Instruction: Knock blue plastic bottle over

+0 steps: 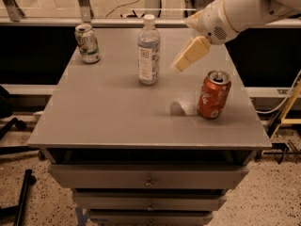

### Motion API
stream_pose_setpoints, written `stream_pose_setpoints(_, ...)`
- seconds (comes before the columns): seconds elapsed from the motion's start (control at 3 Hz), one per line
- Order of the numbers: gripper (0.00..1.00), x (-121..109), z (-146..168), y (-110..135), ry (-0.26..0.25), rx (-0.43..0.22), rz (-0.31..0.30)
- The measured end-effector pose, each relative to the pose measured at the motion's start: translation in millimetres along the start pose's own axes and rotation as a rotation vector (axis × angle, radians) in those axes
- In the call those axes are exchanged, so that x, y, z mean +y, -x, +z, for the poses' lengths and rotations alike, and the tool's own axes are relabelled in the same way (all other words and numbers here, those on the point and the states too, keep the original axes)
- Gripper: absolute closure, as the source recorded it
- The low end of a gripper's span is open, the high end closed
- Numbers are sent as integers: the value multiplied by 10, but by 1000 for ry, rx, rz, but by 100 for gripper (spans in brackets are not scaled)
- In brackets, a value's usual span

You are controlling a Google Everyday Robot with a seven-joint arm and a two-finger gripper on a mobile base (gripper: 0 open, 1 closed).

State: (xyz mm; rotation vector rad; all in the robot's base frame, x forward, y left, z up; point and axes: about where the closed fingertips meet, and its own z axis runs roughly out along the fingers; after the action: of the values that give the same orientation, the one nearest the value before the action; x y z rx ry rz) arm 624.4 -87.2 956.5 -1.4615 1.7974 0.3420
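Note:
The blue plastic bottle (148, 51) stands upright near the back middle of the grey table (117, 117). It is clear, with a white cap and a pale label. My gripper (179, 66) hangs from the white arm entering at the upper right. Its cream-coloured fingers point down and left. The tip is just right of the bottle at about label height, with a small gap between them.
A red soda can (214, 94) stands upright at the right, below the gripper. A green-and-white soda can (87, 43) stands at the back left corner. The table has drawers below its front edge. A yellow frame stands to the right of the table.

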Motion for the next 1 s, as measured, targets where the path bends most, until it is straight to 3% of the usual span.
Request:
stream_pose_setpoints(0.33,0,0,1,0,0,0,0)
stream_pose_setpoints(1.0,0,-365,227,85,-51,-77,46)
